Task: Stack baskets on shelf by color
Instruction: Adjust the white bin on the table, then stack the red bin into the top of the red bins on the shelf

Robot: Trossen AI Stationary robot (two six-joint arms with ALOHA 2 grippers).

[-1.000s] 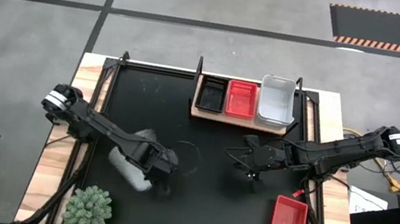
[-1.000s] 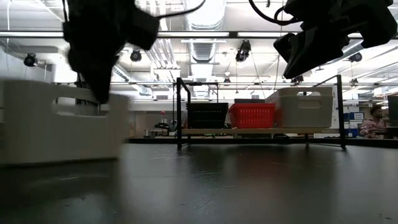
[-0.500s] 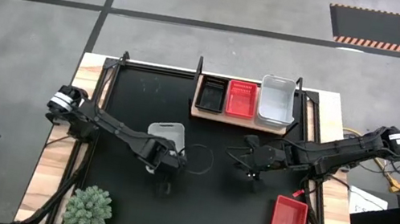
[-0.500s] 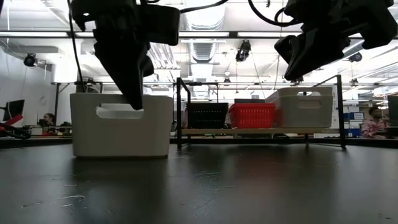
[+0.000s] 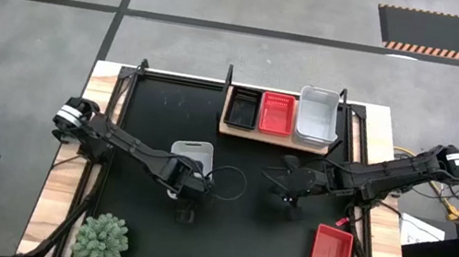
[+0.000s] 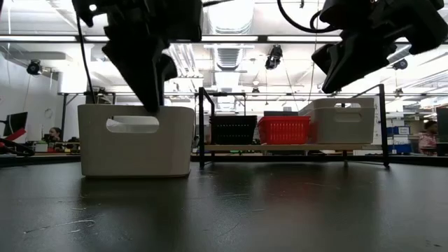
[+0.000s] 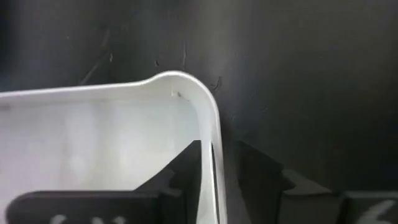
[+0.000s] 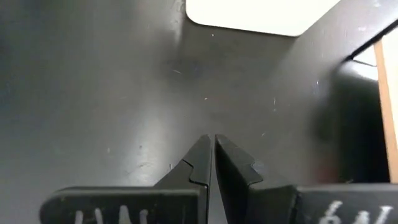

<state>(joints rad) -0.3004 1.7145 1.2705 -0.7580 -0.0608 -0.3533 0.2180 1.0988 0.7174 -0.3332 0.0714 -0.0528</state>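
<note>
While poised low over the bench (image 5: pixel 78 206), straddles one wall of a white basket (image 5: pixel 192 153) with the left tool (image 5: pixel 187 177), fingers parted: one inside against the wall, the other outside and clear of it. Sits upright on the black mat (image 5: pixel 158 107), close to the shelf (image 5: pixel 229 129). Keeps the right tool (image 5: pixel 281 182) closed on nothing, above bare mat right of that basket. On the shelf, side by side: black basket (image 5: pixel 242 107), red basket (image 5: pixel 277 113), second white basket (image 5: pixel 316 117). Apart, at the mat's right edge, another red basket (image 5: pixel 331 254); at the bench's left corner, a green plant (image 5: pixel 101 240).
</note>
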